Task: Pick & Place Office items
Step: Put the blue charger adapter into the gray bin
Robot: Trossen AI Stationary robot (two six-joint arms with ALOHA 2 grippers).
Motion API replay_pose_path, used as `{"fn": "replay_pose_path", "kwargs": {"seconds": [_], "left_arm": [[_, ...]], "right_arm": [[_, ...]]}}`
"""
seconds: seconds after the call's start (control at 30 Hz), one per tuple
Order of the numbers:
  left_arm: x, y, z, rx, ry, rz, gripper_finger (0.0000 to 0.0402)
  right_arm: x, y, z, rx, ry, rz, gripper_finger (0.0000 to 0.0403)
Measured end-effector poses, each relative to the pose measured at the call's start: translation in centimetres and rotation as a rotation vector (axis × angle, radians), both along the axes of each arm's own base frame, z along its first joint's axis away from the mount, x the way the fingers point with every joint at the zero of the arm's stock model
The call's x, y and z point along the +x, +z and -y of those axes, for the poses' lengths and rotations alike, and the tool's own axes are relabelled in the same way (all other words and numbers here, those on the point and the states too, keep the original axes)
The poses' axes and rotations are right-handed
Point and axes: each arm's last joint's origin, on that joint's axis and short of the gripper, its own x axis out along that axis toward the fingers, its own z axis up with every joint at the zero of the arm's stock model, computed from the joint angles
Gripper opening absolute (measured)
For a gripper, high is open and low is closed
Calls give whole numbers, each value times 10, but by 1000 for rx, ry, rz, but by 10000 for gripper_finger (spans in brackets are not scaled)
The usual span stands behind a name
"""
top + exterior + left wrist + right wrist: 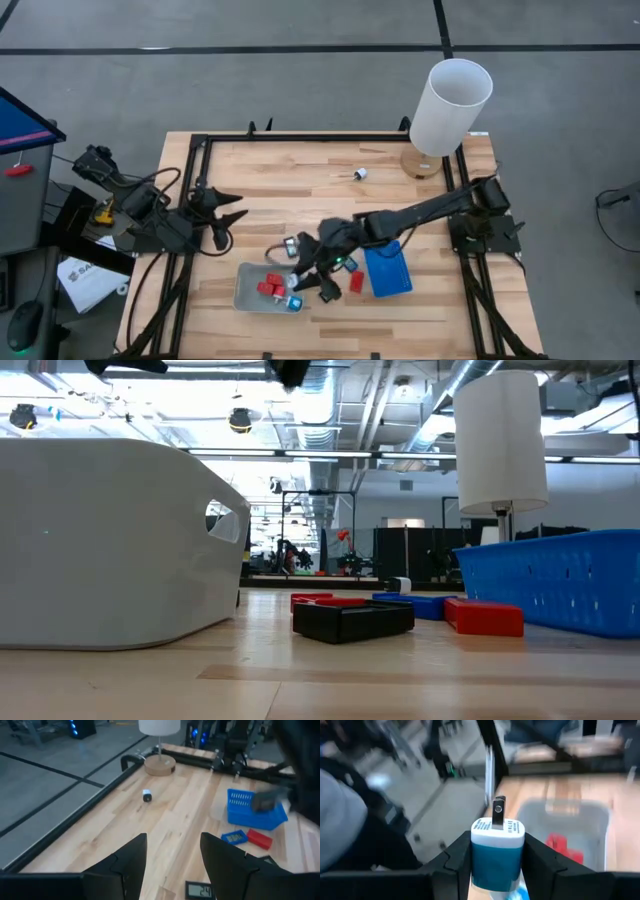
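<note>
My right gripper [305,272] reaches in from the table's right and is shut on a small white-and-teal plug-like piece [497,850] above the grey tray [250,295]. The tray holds red blocks [270,289] and a cyan-faced bit [296,302]. A red block [356,282] lies on the table beside the blue tray [387,270]. A black rectangle [352,618] lies flat on the table. A tiny white piece [360,174] lies at the far middle. My left gripper [225,215] is open and empty at the table's left. My right gripper pinches the piece's teal body [496,862] between its two fingers [457,857], one on each opposite side. The white end with a metal prong [498,812] sticks out past the fingertips. The piece is lifted clear, over the grey tray [565,820].
A tall white cylinder on a round wooden base [450,105] stands at the far right corner. A black frame rail [330,138] runs around the wooden table. A blue-faced rectangle [233,837] and a red block [259,839] lie beside the blue tray [252,807].
</note>
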Motion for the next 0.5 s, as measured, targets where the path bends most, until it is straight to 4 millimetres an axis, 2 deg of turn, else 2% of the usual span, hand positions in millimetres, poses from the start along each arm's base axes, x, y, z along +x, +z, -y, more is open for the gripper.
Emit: {"fn": "replay_pose_path", "kwargs": {"seconds": [0.3, 0.5], "left_arm": [[-1, 1, -5, -2, 30, 10, 182], [0, 1, -4, 0, 30, 5, 182]], "right_arm": [[28, -49, -11, -107, 49, -45, 124], [35, -63, -17, -172, 64, -84, 124]]}}
